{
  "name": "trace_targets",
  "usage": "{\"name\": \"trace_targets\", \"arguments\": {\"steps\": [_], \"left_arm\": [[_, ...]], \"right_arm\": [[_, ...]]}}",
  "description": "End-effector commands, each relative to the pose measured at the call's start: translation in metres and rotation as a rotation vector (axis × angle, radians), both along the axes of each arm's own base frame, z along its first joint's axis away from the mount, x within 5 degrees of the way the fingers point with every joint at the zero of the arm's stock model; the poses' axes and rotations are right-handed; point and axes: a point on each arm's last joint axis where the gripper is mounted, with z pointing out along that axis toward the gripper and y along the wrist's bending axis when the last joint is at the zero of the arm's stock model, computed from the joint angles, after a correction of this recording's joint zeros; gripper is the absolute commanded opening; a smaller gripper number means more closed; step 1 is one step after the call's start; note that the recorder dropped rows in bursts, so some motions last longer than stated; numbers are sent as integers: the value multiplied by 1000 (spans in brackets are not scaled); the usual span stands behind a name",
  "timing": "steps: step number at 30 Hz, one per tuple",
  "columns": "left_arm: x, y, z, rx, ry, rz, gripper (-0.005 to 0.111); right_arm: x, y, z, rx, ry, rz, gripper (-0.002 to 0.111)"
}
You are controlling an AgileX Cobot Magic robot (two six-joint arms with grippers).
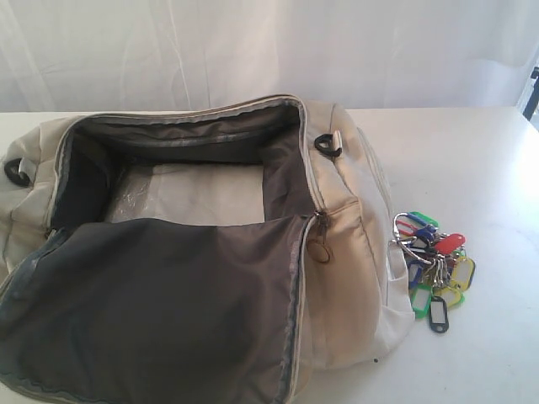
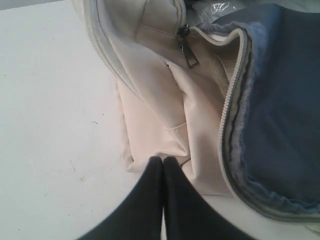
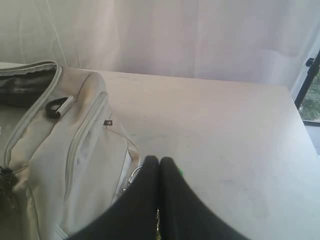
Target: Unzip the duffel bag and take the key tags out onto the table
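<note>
The cream-white duffel bag (image 1: pixel 354 252) lies unzipped on the table (image 1: pixel 472 160), its grey-lined flap folded toward the front and the inside in plain sight. The key tags (image 1: pixel 436 265) lie on the tabletop just right of the bag, a bunch of red, blue, green, yellow and black tags on metal rings. Neither gripper shows in the exterior view. My left gripper (image 2: pixel 163 159) is shut on something thin, over the bag's cream end (image 2: pixel 160 100) near a dark zipper pull (image 2: pixel 188 52). My right gripper (image 3: pixel 159 159) is shut high up in front of the key tags, whose metal ring (image 3: pixel 133 176) and green tag (image 3: pixel 180 171) peek out beside its fingers.
Black D-rings sit at the bag's right end (image 1: pixel 327 143) and left end (image 1: pixel 15 172). A white curtain hangs behind the table. The table's right edge (image 3: pixel 300 125) lies past the tags, with a dark stand beyond it.
</note>
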Motion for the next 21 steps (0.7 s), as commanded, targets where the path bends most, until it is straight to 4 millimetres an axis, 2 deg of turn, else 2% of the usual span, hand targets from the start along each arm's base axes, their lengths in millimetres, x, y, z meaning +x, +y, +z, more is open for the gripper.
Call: {"name": "trace_targets", "arguments": {"steps": [1, 6, 21], "left_arm": [[0, 0, 0, -31, -1, 16, 0], [0, 3, -1, -60, 5, 67, 0], [0, 3, -1, -68, 2, 65, 0]], "right_arm": [[-1, -1, 0, 1, -6, -9, 0], [-1, -1, 0, 1, -6, -9, 0], [-1, -1, 0, 1, -6, -9, 0]]}}
